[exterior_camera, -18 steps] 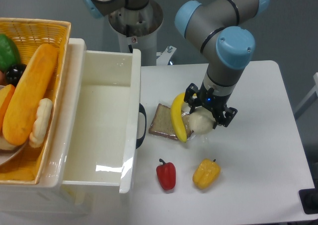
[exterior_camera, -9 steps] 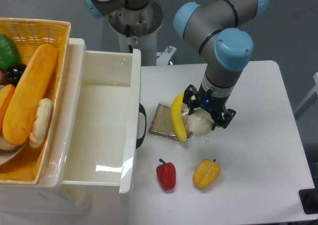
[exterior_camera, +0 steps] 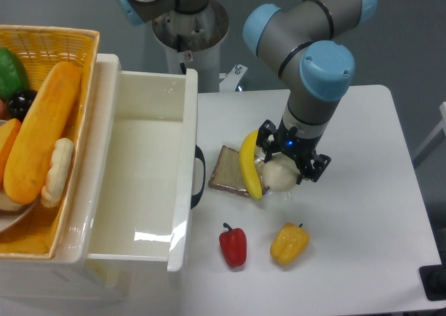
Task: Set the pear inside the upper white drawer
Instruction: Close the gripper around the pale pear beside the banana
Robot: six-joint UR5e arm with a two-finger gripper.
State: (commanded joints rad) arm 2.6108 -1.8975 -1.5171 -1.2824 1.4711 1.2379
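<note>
- Gripper point(exterior_camera: 288, 164) is high above the table with the pear point(exterior_camera: 278, 176), fingers either side of it; firm contact appears likely, though the view does not settle it.
- Pear is held well above the table point(exterior_camera: 362, 211), clear of the banana point(exterior_camera: 249, 164) and the bread slice point(exterior_camera: 229, 170).
- Step in hand: holding the pear, already lifted; transport not begun.
- Next move calls for travel left over the drawer point(exterior_camera: 143, 183), which stands open.
</note>
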